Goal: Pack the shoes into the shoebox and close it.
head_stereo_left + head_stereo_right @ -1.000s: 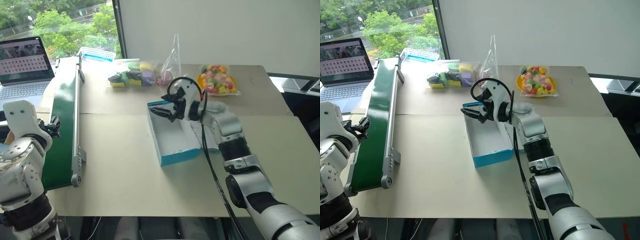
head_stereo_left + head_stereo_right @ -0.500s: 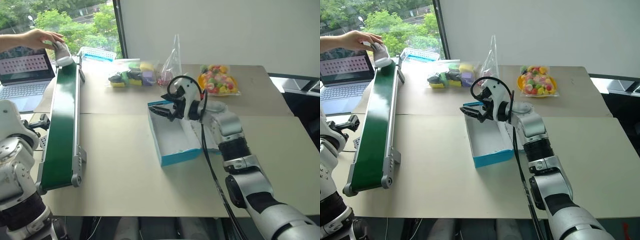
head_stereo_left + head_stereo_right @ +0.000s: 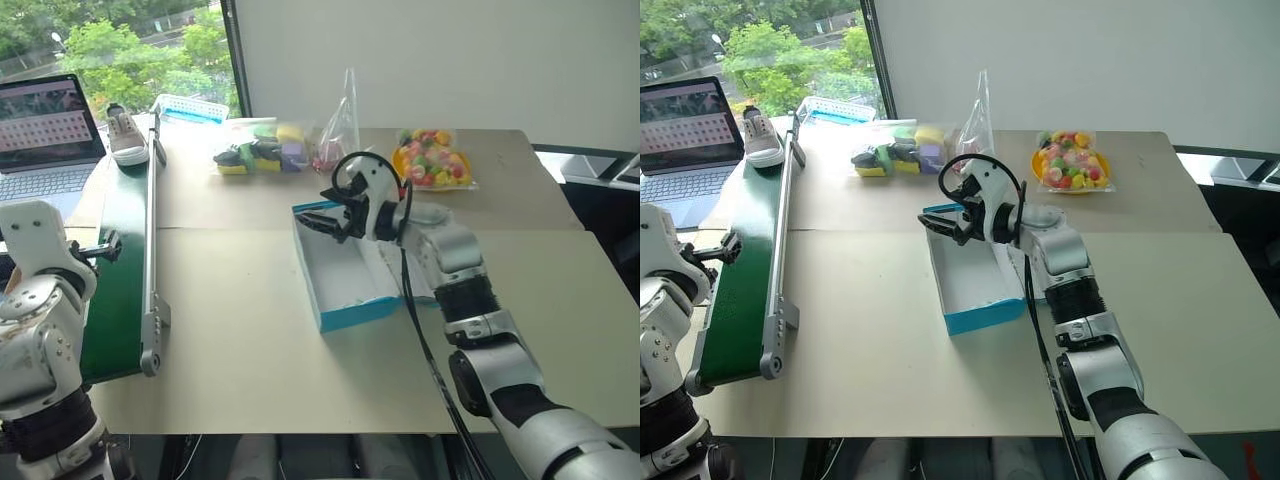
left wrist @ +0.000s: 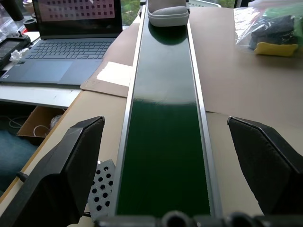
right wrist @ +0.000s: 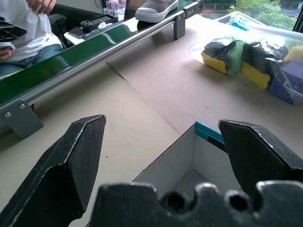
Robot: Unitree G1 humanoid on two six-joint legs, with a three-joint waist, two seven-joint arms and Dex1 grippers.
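Bright window daylight, perhaps slight glare.

No legible text, brand, number or sign is showing in any view. The laptop [image 3: 45, 135] screen is displaying a grid of small reddish marks under a dark image strip; individual chars are too small to resolve. Keyboard legends are likewise not resolving in the left wrist view. The shoebox [image 3: 345, 275] is showing plain blue outer walls and a white interior, w/ no lettering facing the cameras. The shoe [image 3: 127, 135] on the green conveyor belt [image 3: 118, 260] is showing no readable label. The candy bag [image 3: 432, 160] is showing no readable print.
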